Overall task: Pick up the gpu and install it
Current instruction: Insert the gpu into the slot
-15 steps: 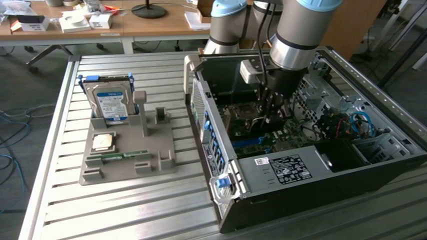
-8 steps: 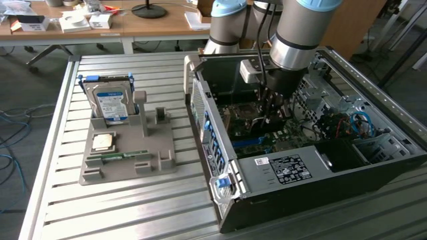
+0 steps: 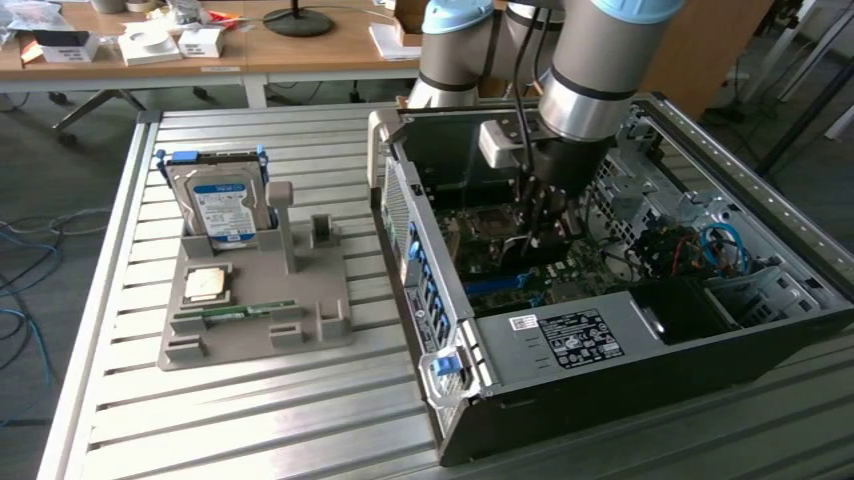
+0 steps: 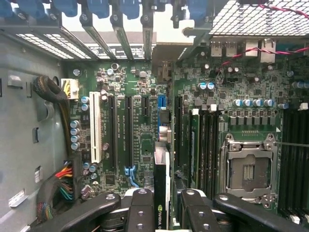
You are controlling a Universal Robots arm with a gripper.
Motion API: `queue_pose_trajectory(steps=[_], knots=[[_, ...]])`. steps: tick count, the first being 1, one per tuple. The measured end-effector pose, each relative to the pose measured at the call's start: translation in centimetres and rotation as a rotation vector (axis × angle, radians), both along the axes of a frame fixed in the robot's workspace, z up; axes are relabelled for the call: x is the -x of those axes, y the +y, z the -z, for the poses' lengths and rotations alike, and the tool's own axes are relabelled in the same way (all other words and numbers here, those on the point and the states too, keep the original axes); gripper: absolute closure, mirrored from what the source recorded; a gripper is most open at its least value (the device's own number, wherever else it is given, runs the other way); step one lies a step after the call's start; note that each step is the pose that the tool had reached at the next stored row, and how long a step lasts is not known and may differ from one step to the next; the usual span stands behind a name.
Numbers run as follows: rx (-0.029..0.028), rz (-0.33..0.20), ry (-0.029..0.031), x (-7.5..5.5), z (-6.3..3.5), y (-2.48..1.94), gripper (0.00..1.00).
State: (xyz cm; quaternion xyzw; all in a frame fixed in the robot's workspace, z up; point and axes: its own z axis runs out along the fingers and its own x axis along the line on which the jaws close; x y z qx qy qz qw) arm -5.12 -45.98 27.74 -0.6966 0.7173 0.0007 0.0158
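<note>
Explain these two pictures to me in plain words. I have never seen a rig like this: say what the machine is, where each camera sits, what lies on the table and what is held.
The machine is a robot arm with a pincer at its end. One picture comes from a camera standing off the arm. The other comes from a camera on the wrist, looking along the pincer. On the slatted metal table lies an open computer case, and the arm reaches into it. On the exterior view's left stands a grey holder with a hard drive, a processor chip and a memory stick. The pincer grips the gpu, seen edge-on, over the motherboard.
</note>
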Motion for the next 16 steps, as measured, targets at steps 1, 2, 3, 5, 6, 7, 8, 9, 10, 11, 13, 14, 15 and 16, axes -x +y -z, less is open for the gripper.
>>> queue_pose_trajectory(steps=[1,2,3,5,6,7,8,9,10,11,13,14,15,16], knots=[[0.0000,-0.001,-0.0006,0.07,0.00,0.00,0.74],[0.0001,-0.001,-0.0013,0.15,0.00,-0.01,0.74],[-0.0001,-0.001,-0.0015,0.18,0.00,-0.01,0.74],[0.0000,-0.001,-0.0015,0.22,0.00,-0.01,0.74],[0.0000,-0.001,-0.0016,0.26,0.00,-0.01,0.74],[0.0000,0.000,-0.0016,0.31,0.00,-0.01,0.74],[0.0000,0.000,-0.0016,0.40,0.00,-0.01,0.74],[0.0000,0.000,-0.0017,0.49,0.00,-0.01,0.74],[0.0000,0.001,-0.0018,0.58,0.00,-0.01,0.74],[0.0000,0.002,-0.0018,0.63,0.00,-0.01,0.74],[0.0000,0.003,-0.0018,0.64,0.00,-0.01,0.74],[0.0000,0.003,-0.0019,0.64,0.00,-0.01,0.74],[0.0000,0.003,-0.0019,0.64,0.01,-0.01,0.74],[0.0000,0.003,-0.0019,0.64,0.00,-0.01,0.74]])
